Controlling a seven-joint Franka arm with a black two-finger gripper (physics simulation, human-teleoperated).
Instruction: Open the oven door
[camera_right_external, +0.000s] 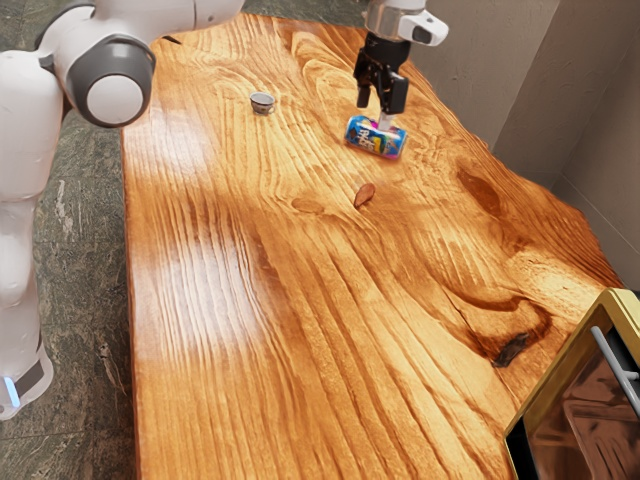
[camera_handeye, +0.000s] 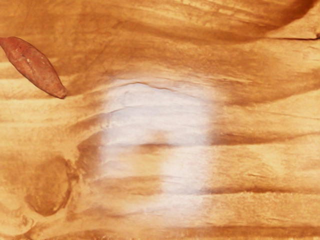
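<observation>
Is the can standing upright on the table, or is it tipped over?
Tipped over: the can lies on its side, its long printed body stretched along the table.

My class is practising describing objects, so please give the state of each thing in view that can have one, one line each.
Oven door: looks shut
Drink can: lying on its side
Small cup: upright
Reddish-brown root: lying down
Gripper: pointing down

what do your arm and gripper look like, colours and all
My arm is glossy white and rounded, with a dark grey ring around a round white cap and a blue light strip; the gripper is black.
</observation>
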